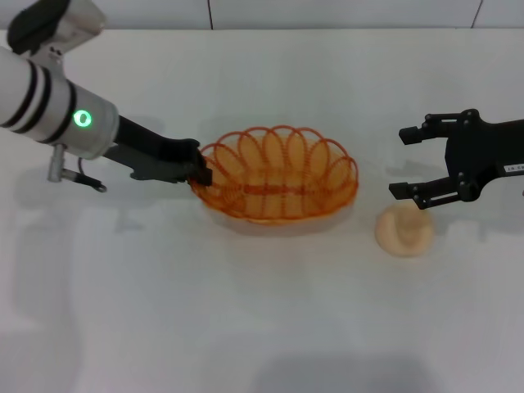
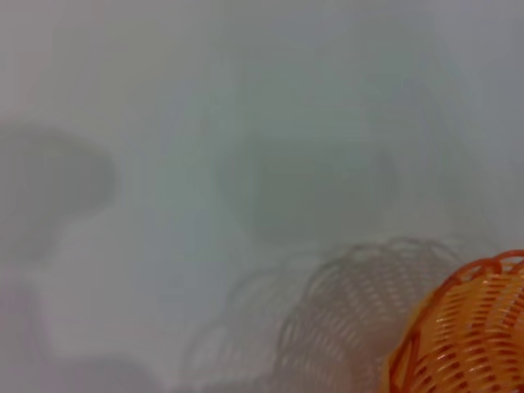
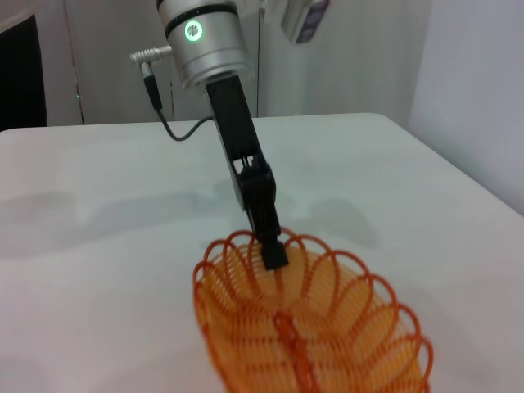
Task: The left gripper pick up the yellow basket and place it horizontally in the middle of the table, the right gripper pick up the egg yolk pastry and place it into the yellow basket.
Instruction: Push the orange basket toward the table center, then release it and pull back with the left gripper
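The yellow basket lies lengthwise across the middle of the white table. My left gripper is shut on the basket's left rim; the right wrist view shows its fingers clamped over the looped edge of the basket. A corner of the basket shows in the left wrist view with its shadow beside it. The egg yolk pastry sits on the table to the right of the basket. My right gripper is open and empty, just behind the pastry.
The left arm's silver joint with the green ring light reaches in from the far left. The table's back edge meets a wall.
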